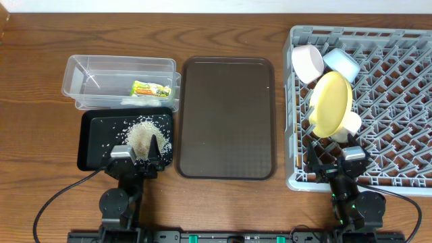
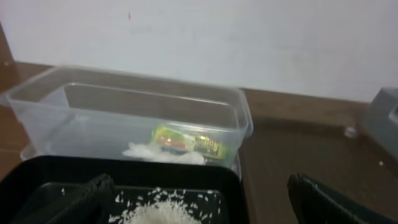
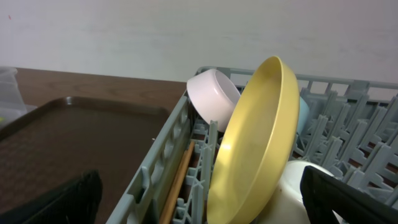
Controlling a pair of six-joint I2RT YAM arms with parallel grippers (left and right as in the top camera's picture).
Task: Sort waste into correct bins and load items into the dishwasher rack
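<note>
Left claw (image 1: 138, 155) gapes over grainy white rice (image 1: 143, 131); right claw (image 1: 335, 162) gapes near smooth round yellow plate (image 1: 331, 102).

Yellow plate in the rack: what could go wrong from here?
The yellow plate stands tilted on edge, and the open right hand close by might knock it over. The chopstick lying along the rack wall could slip through the lattice.

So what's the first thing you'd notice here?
The big yellow plate, standing on edge in the grey rack on the right. Next, the white rice pile in the black tray at front left, and the bright wrapper in the clear tub behind it.
</note>
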